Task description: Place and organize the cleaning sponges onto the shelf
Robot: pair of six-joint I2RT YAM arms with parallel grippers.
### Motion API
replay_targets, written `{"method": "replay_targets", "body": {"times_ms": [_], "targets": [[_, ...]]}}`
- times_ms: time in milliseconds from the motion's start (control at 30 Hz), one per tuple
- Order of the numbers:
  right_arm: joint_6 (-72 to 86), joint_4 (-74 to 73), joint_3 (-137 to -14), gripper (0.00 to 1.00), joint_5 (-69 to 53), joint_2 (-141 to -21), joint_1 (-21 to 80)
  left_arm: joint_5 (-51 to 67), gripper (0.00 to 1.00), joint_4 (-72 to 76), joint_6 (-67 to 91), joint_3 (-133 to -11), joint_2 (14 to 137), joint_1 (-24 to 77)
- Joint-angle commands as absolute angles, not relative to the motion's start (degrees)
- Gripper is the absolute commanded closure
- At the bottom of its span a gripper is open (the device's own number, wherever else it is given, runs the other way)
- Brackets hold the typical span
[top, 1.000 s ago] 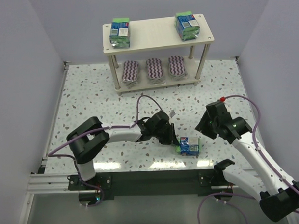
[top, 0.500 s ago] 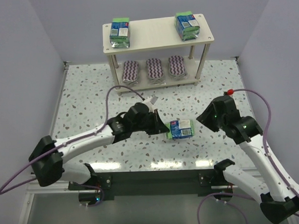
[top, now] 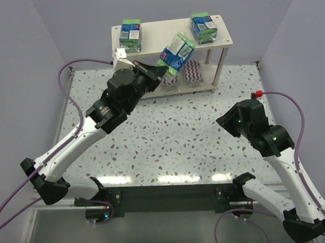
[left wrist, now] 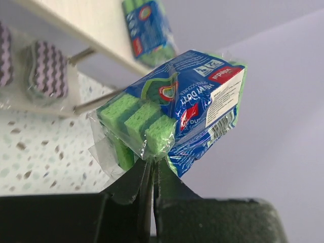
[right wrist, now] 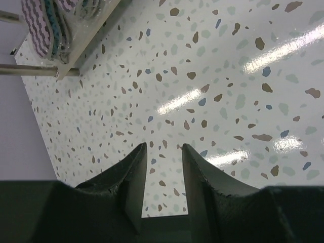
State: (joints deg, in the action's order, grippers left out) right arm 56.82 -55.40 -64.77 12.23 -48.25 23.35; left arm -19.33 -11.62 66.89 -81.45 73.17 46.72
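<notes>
Speckled terrazzo tabletop [top: 179, 137] spread beneath both arms. The left gripper [left wrist: 151, 169] was clamped on the wrap seam of a rectangular plastic-wrapped green-and-blue sponge pack [top: 176, 51]. It held the pack aloft at the front edge of the cream-white two-tier wooden shelf [top: 165, 35], long axis slanting up toward the shelf's right end. Matching packs sat at the left end [top: 130, 35] and right end [top: 203, 27], with bare board between. The right gripper [right wrist: 162, 152] hung slightly parted, grasping nothing.

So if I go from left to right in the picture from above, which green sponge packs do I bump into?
left-end pack on the shelf → tilted pack pinched by the left claw → right-end pack
</notes>
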Motion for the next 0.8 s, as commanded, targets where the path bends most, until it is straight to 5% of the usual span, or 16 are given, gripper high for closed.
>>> {"method": "replay_targets", "body": {"times_ms": [0, 167, 767], "targets": [[58.18, -54.23, -64.07, 0.62, 11.78, -47.55, 23.38, -31.19, 1.00, -11.59, 72.33, -94.36, 81.19, 45.53], [57.83, -54.49, -63.37, 0.63, 11.95, -46.93, 23.29, -38.75, 1.00, -16.00, 75.23, -111.76, 93.57, 45.35], [57.48, -55.20, -61.17, 0.64, 11.87, -45.26, 23.29, -43.33, 1.00, -15.73, 88.86, -130.52, 113.55, 39.99]]}}
